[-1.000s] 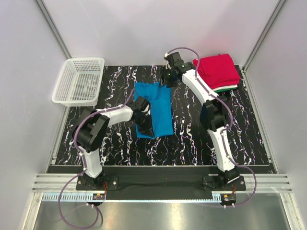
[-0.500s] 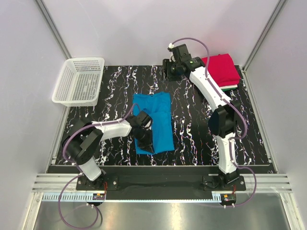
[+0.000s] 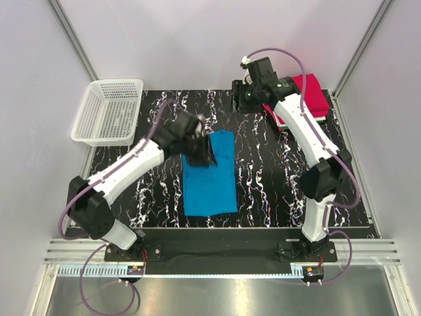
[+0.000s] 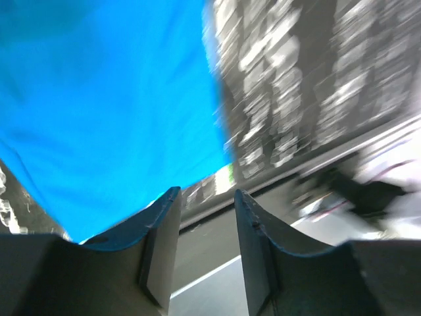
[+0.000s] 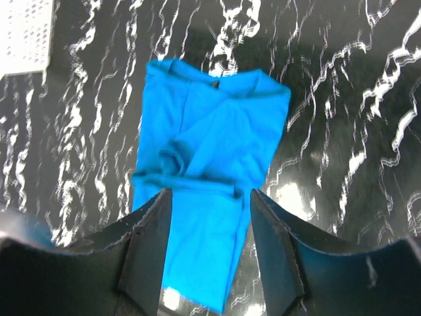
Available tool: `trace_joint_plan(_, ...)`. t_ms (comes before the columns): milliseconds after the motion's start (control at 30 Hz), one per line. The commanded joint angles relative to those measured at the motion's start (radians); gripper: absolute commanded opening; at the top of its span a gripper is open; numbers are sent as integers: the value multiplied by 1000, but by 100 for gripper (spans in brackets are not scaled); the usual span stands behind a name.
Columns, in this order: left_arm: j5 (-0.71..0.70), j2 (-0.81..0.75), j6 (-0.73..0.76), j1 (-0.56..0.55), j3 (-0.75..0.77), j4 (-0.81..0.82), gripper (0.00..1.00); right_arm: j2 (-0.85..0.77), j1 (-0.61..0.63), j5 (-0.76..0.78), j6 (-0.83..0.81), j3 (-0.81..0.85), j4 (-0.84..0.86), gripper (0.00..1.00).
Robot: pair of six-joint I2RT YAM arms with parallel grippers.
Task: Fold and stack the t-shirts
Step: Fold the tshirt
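A bright blue t-shirt (image 3: 210,181) lies folded into a long strip in the middle of the table, with a rumpled fold across its far half (image 5: 197,168). My left gripper (image 3: 200,151) hovers over the strip's near part. Its jaws are open, and in the left wrist view nothing sits between the left gripper (image 4: 205,201) fingers; the blue cloth (image 4: 105,99) is beyond them. My right gripper (image 3: 246,99) is raised at the back, open and empty, and the right gripper (image 5: 207,197) looks down on the shirt. A folded red t-shirt (image 3: 314,92) tops the stack at the back right, partly hidden by the right arm.
A white mesh basket (image 3: 108,110) stands at the back left corner, its edge also in the right wrist view as the basket (image 5: 23,33). The table (image 3: 276,184) is black marble-patterned, with walls on three sides. The arm bases are bolted along the near edge.
The left gripper let go at the shirt's near end, opened and rose almost straight up. The right arm rose higher at the back. The shirt now lies nearer the front.
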Motion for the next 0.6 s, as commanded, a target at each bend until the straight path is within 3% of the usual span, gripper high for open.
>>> trace_joint_plan(0, -51, -46, 29, 56, 192, -159, 43, -172, 12, -81, 34, -74, -127, 58)
trace_joint_plan(133, -80, -132, -3, 65, 122, -196, 44, -408, 24, -184, 84, -417, -92, 58)
trace_joint_plan(300, -108, -369, -93, 102, -53, -196, 44, -692, 28, -252, 143, -683, -77, 57)
trace_joint_plan(400, -80, -462, -110, 153, -156, -193, 47, -786, 28, -332, 169, -875, -63, 57)
trace_joint_plan(567, -36, -500, -113, 170, -314, -169, 48, -797, 29, -384, 146, -1010, -58, 61)
